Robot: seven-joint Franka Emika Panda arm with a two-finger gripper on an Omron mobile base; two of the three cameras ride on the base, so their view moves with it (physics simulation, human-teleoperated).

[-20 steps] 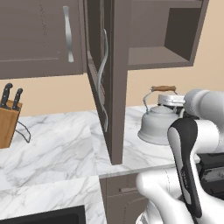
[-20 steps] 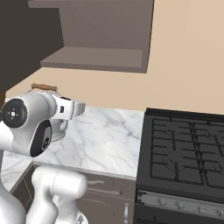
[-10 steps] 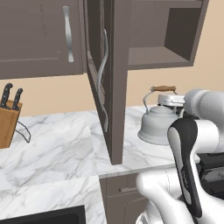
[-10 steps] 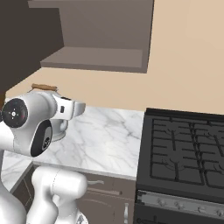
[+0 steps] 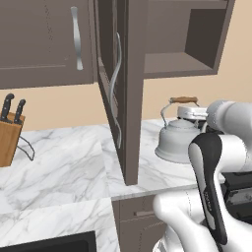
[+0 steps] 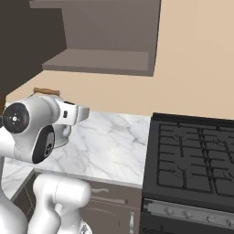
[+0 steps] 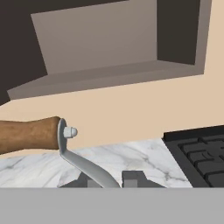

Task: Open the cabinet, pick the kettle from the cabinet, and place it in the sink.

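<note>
Kettle out of the cabinet and gripped by its frame, with the open door standing between it and the sink.

The cabinet (image 5: 162, 59) stands open, its door (image 5: 120, 88) jutting over the white marble counter (image 5: 64, 167); a wide swing toward the sink (image 5: 54, 242), at the counter's near left edge, could knock the kettle (image 5: 177, 140) against that door. The kettle hangs or rests near the counter's back edge, beside the stove (image 6: 192, 160); contact with the marble is hard to judge. The claw (image 7: 111, 178) is clenched on what seems to be the metal strut under the wooden handle (image 7: 28, 134), an off-centre hold that could let the body tip or slip. A knife block (image 5: 10, 130) stands at the far left.
</note>
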